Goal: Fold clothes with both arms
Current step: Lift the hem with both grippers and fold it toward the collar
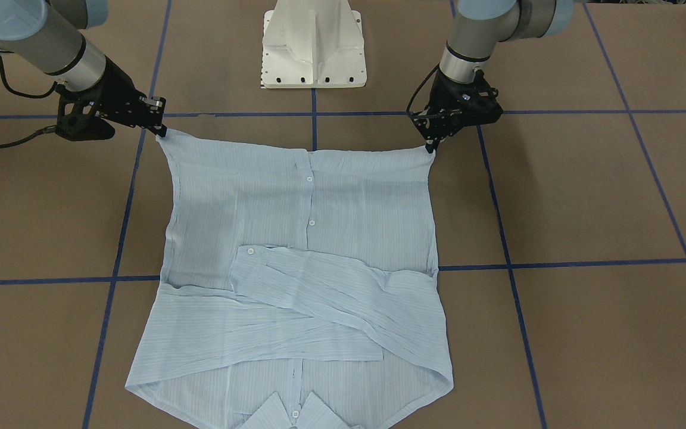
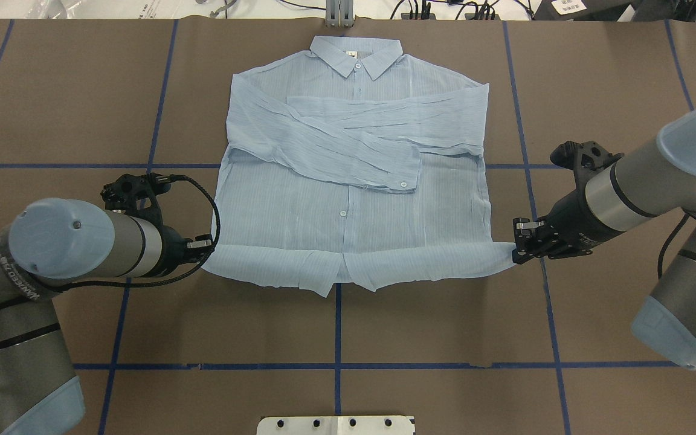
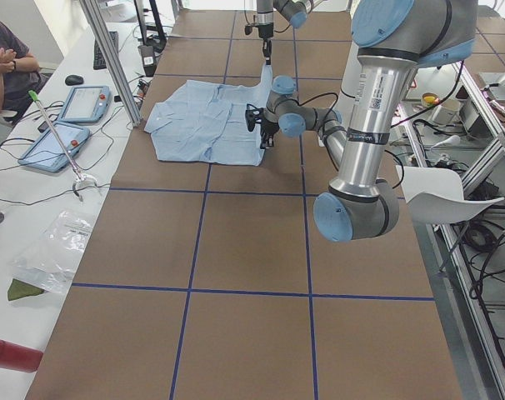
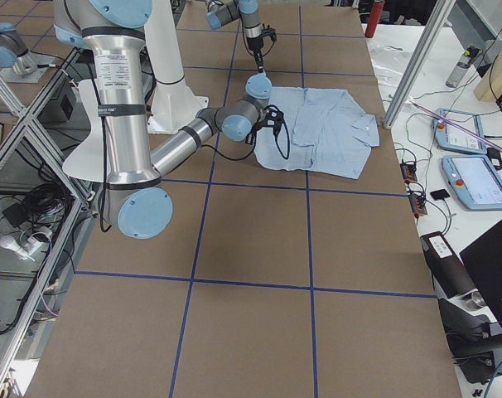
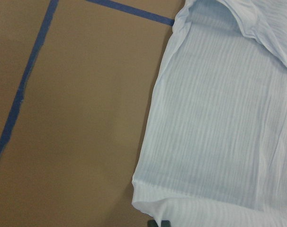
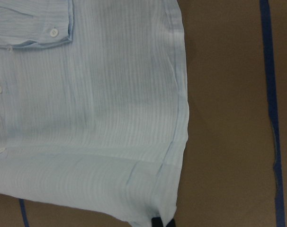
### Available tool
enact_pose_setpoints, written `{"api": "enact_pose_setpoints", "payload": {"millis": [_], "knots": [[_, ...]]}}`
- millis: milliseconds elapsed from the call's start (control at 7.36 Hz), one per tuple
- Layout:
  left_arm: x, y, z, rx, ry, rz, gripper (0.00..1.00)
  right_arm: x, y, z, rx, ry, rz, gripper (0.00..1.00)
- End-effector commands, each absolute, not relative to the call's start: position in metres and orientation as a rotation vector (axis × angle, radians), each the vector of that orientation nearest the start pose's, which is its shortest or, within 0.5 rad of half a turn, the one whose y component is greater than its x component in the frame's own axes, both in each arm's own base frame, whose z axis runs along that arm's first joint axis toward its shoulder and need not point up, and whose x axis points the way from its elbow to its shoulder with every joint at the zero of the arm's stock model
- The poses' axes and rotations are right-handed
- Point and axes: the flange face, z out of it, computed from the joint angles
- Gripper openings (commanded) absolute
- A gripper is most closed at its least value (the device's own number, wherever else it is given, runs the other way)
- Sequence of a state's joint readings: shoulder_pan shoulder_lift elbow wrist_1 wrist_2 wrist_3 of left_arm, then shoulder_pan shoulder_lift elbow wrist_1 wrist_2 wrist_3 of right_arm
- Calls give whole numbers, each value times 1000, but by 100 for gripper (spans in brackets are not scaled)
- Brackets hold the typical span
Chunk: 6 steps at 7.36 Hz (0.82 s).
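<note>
– Overhead exterior view, nearest row: what is entered?
– Item 1, left gripper (image 2: pixel 206 244), closed on the hem's left corner. Item 2, right gripper (image 2: pixel 517 243), pinched shut on the opposite corner (black fingertips are glimpsed at the cloth edge in both wrist views).
– And the hem (image 2: pixel 336 266) between them?
– Drawn fairly taut; a narrow band of it appears raised off the table (image 2: pixel 336 332).
– Farther out?
– Item 3, shirt (image 2: pixel 299 205), laid flat, front up, at the table's middle. Sleeves (image 2: pixel 348 136) are crossed over the chest. Collar (image 2: pixel 357 57) is at the far edge.
– Step in hand?
– Judged as the bottom-to-top fold, barely begun. Both corners are to be lifted and carried toward the collar together, level, so the thin cloth is not skewed or dragged.
</note>
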State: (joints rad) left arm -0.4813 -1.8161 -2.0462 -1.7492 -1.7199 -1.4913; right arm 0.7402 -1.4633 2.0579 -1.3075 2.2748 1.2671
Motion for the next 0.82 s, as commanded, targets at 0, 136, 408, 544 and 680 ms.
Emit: {"api": "enact_pose_setpoints", "payload": {"millis": [0,136,408,544,680], "knots": [[422,-355,293,122,922,-302,0,-314,-396,328,-144,-1053,106,0],[419,-360,292,127,923,-312,0,-309,-406,325,-129,-1059,123,0],[393,-391,275,134,960,-354,0,-300,-437,307,-88,-1085,161,0],[373,-409,271,155,969,-329,0,-298,-457,301,-72,-1089,183,0],[350,-437,264,180,979,-346,0,-290,-481,296,-60,-1098,213,0]]}}
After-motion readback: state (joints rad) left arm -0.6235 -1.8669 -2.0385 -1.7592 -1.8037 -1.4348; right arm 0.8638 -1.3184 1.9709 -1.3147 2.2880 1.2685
